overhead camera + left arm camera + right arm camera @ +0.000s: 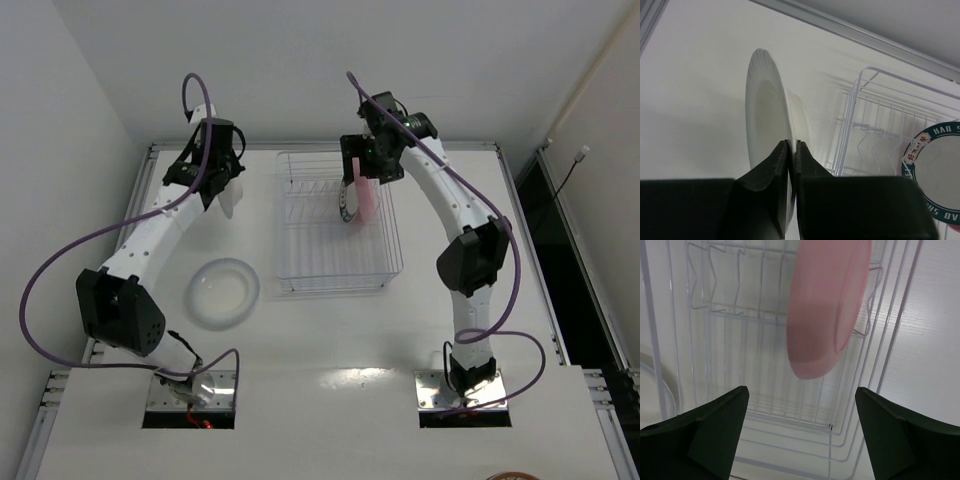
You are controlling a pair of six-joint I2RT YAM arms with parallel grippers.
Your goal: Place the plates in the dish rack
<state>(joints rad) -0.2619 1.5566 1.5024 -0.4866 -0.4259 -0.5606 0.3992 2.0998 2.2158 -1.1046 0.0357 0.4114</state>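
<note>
The white wire dish rack point(330, 250) stands at mid table. The pink plate point(367, 197) and the teal-rimmed plate point(347, 203) stand on edge in its far right part. My right gripper point(362, 162) is open just above the pink plate point(827, 305), not touching it; its jaws stand wide apart point(801, 390). My left gripper point(222, 185) is shut on the rim of a white plate point(765, 110), held on edge left of the rack point(875, 115). A clear plate point(222, 292) lies flat on the table.
The teal-rimmed plate point(940, 131) shows at the right of the left wrist view. A metal frame point(300, 147) runs along the table's far edge, with white walls behind. The rack's near rows point(740, 355) hold no plates.
</note>
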